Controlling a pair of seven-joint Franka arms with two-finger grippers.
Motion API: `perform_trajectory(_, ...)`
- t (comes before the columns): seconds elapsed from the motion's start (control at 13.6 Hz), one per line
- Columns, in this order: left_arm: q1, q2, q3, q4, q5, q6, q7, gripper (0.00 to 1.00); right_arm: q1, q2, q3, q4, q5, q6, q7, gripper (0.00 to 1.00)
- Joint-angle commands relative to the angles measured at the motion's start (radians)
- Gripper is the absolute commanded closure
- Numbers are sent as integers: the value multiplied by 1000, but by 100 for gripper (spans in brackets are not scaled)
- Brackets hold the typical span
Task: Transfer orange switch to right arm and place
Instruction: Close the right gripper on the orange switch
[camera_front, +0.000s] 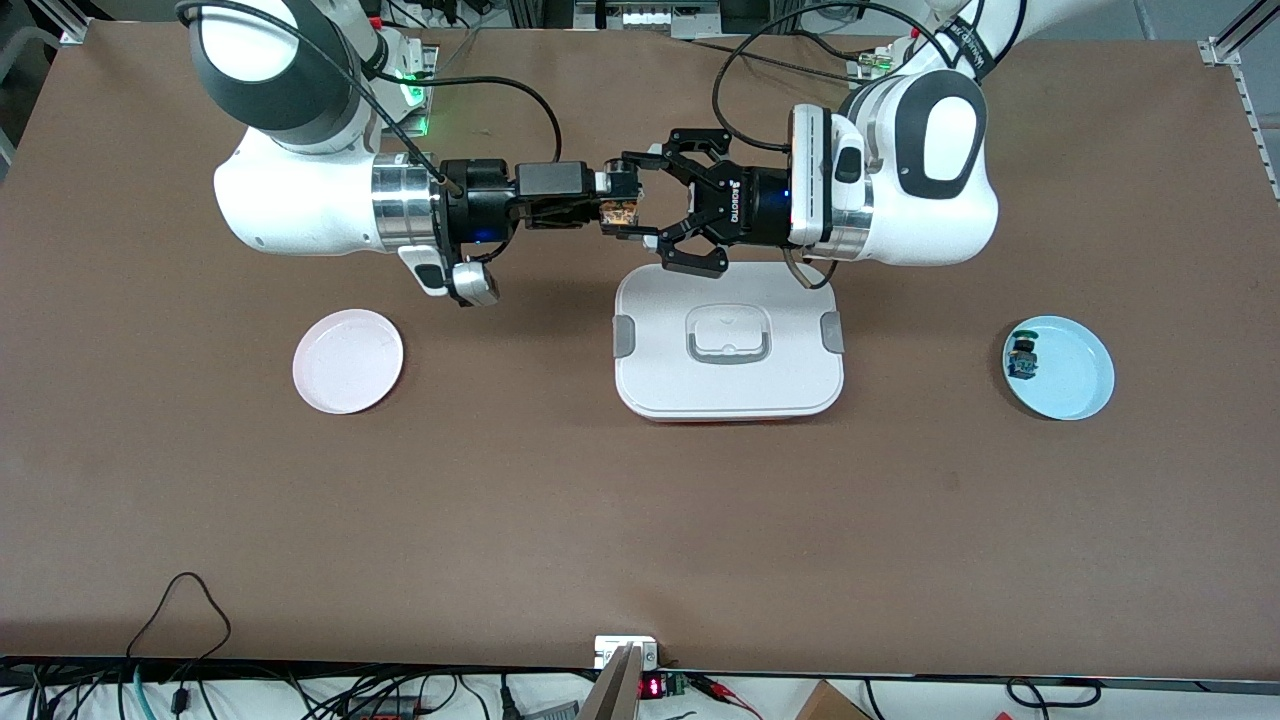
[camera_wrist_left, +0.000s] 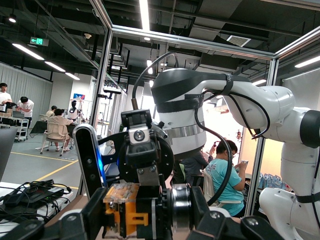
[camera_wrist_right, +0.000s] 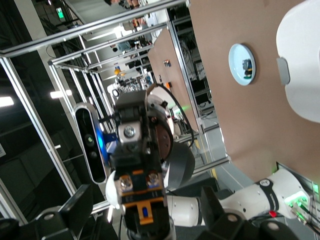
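The orange switch (camera_front: 620, 212) hangs in the air between the two grippers, over the table close to the white lidded box. My left gripper (camera_front: 640, 200), the wide ROBOTIQ one, is shut on it. In the left wrist view its pads press the switch (camera_wrist_left: 125, 210) end to end, one on the orange block and one on the round cap, the left gripper (camera_wrist_left: 147, 215) centred on it. My right gripper (camera_front: 598, 200) meets it head-on from the right arm's end. In the right wrist view the right gripper (camera_wrist_right: 145, 200) is open, one finger on each side of the switch (camera_wrist_right: 142, 192).
A white lidded box (camera_front: 728, 340) sits mid-table under the left gripper. An empty pink plate (camera_front: 348, 361) lies toward the right arm's end. A blue plate (camera_front: 1075, 375) toward the left arm's end holds a small green-capped switch (camera_front: 1022, 357).
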Motion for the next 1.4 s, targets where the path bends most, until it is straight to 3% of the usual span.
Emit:
perform_trajectory(0.0,19,-22,-18,-10,-33,4,28,100,-5,-9,-5,-23,21,-45,0,6)
perform_trajectory(0.51,18,-23,-18,-7,-33,6,26,100,-20,-14,-5,-17,24,-44,4,9)
perform_trajectory(0.59,18,-25,-18,-9,-33,6,26,100,-28,-14,-7,-17,24,-47,4,15)
perform_trajectory(0.66,18,-28,-18,-7,-33,6,26,100,-29,-14,-7,-17,24,-47,-3,28)
perform_trajectory(0.74,18,-28,-18,-9,-33,6,26,100,-31,-15,-7,-17,24,-48,4,55)
perform_trajectory(0.88,18,-28,-18,-9,-33,6,26,100,-31,-17,-9,-17,24,-51,4,80)
perform_trajectory(1.1,18,-28,-16,-12,-33,6,28,100,-28,-17,-9,-17,24,-55,4,88)
perform_trajectory(1.32,19,-28,-18,-12,-33,6,26,98,-29,-20,-10,-17,23,-68,-1,89)
